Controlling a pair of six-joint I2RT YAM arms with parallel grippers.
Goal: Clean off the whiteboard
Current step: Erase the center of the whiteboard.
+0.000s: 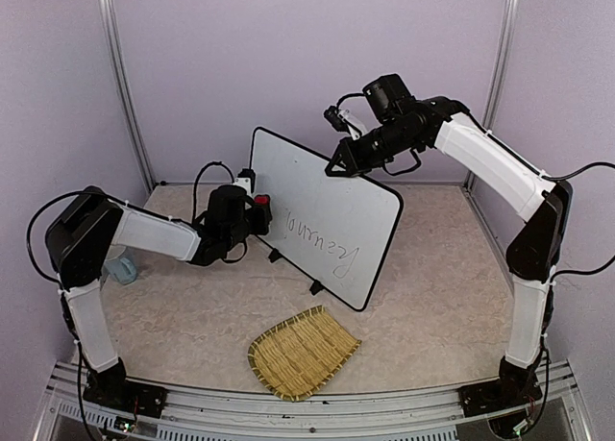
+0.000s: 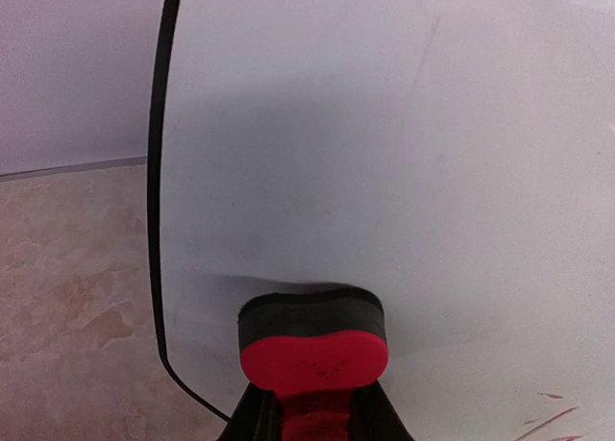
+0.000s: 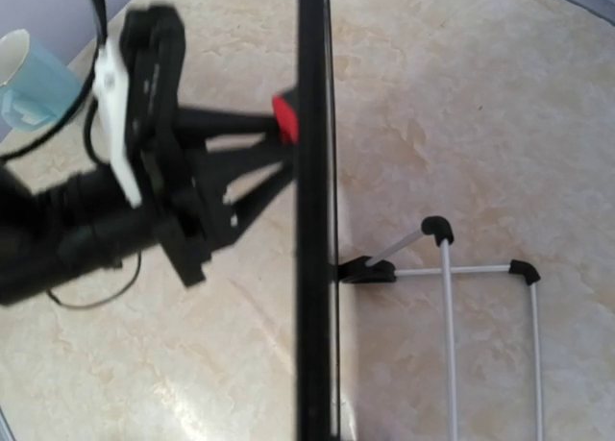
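The whiteboard stands tilted on its two black feet mid-table, with dark handwriting across its lower middle. My left gripper is shut on a red-and-black eraser and presses its dark felt against the board's left part. In the left wrist view the eraser touches the white face near the black rim. My right gripper is closed over the board's top edge. The right wrist view looks down along that rim; its fingertips are hidden.
A woven straw mat lies at the front centre. A light blue cup stands far left behind my left arm. The board's wire stand reaches out behind it. Metal frame posts and walls close the back.
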